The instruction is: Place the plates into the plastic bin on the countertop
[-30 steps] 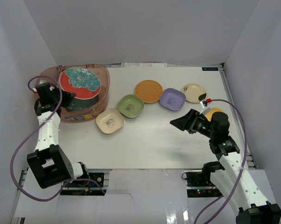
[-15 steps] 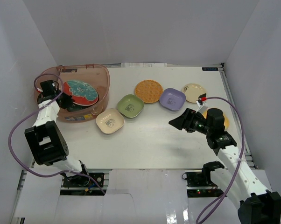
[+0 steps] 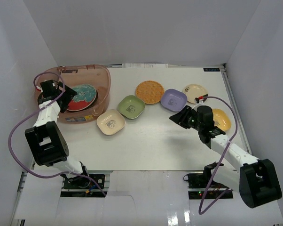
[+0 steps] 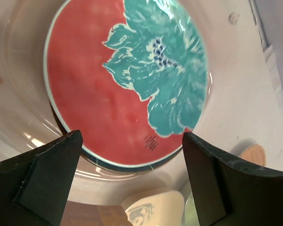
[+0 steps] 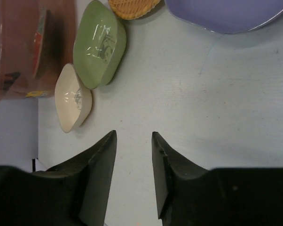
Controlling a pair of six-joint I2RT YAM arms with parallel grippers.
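The red-and-teal floral plate (image 3: 82, 96) lies in the plastic bin (image 3: 103, 77) on top of a dark teal plate (image 4: 114, 164). Just left of it, my left gripper (image 3: 65, 95) stands wide open over its near edge, holding nothing. In the left wrist view the floral plate (image 4: 127, 80) fills the space ahead of my left gripper (image 4: 132, 136). On the countertop (image 3: 151, 136) lie the cream (image 3: 110, 122), green (image 3: 131, 107), orange woven (image 3: 149, 91), lavender (image 3: 173, 100), beige (image 3: 195, 93) and yellow (image 3: 222, 119) plates. My right gripper (image 3: 174, 117) hovers just below the lavender plate, narrowly open and empty.
White walls close in the countertop on three sides. In the right wrist view, bare countertop (image 5: 188, 94) lies ahead of my right gripper (image 5: 134, 134). The green plate (image 5: 99, 44), cream plate (image 5: 73, 96) and bin (image 5: 19, 47) sit beyond it to the left.
My left gripper opened and let go of the floral plate, which settled flat in the bin. My right gripper moved down towards the lavender plate and its jaws narrowed.
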